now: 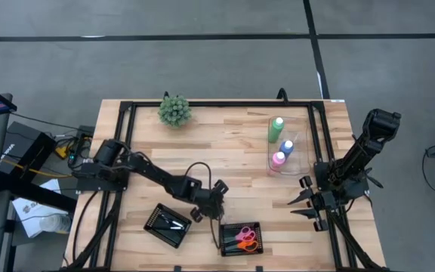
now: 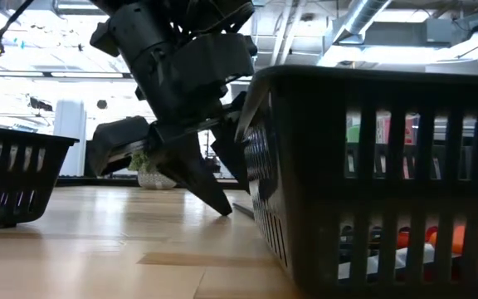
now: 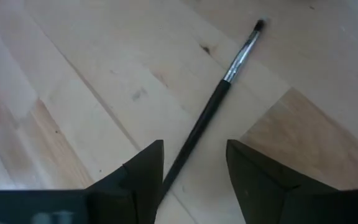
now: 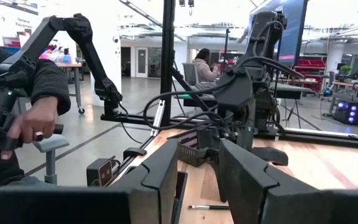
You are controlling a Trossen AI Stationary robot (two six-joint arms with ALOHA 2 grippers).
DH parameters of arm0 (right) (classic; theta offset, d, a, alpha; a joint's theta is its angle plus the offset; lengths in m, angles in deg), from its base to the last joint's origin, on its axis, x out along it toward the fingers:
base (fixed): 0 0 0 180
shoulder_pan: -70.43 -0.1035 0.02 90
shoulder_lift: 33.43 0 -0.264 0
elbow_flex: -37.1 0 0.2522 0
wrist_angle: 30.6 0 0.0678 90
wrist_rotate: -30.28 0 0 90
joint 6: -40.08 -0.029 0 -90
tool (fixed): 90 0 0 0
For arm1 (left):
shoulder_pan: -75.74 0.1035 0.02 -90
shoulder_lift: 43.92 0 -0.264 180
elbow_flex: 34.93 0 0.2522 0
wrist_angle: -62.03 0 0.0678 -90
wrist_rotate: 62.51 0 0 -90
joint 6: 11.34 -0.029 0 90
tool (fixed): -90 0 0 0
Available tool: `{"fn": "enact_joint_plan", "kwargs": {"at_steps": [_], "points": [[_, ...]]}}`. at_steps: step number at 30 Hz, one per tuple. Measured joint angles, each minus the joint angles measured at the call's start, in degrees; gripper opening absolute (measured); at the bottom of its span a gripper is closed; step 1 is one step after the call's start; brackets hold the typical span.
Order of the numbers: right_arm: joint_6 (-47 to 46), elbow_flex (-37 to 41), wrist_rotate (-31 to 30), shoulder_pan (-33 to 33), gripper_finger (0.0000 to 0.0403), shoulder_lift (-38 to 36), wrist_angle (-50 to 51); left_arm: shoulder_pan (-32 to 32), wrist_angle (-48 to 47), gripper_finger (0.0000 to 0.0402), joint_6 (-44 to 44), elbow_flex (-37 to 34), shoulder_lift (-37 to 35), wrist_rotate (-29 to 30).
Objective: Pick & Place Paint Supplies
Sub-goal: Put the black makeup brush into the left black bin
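Note:
My left gripper (image 1: 219, 202) is open and points down at the table between the two black trays. In the left wrist view its fingers (image 3: 145, 171) stand on either side of the handle end of one thin dark-handled brush (image 3: 219, 93), which lies flat on the wood; I see no touch. More brushes lie in the left tray (image 1: 168, 224). Pink and orange scissors (image 1: 246, 239) lie in the right tray (image 1: 228, 230). The green (image 1: 277, 128), blue (image 1: 286, 147) and pink (image 1: 278, 160) bottles stand in a clear container. My right gripper (image 1: 306, 202) waits open near the table's right edge.
A bushy green plant ball (image 1: 174, 110) sits near the far edge. The slatted wall of the right tray (image 2: 372, 191) stands just beside my left gripper (image 2: 214, 195). A person's hand (image 4: 33, 127) holds a handle beyond the table. Bare wood lies in the table's middle.

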Motion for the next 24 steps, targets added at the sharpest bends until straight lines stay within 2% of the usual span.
{"fn": "enact_joint_plan", "kwargs": {"at_steps": [4, 9, 14, 20, 24], "points": [[0.0, 0.0, 0.0, 0.0, 0.0109, 0.0, 0.0, 1.6, 1.8, 0.0157, 2.0, -0.1, 0.0, -0.6], [0.0, 0.0, 0.0, 0.0, 0.0109, 0.0, 0.0, 5.9, 3.9, 0.0142, 6.6, -0.2, -0.1, 2.6], [0.0, 0.0, 0.0, 0.0, 0.0109, 0.0, 0.0, 9.7, 3.5, 0.0134, 10.0, -0.2, 0.2, 2.8], [0.0, 0.0, 0.0, 0.0, 0.0109, 0.0, 0.1, 10.2, 4.5, 0.0133, 9.2, 0.9, 0.2, 1.5], [0.0, 0.0, 0.0, 0.0, 0.0109, 0.0, 0.1, 8.8, 4.5, 0.0133, 4.3, 3.2, 0.2, 1.6]]}}
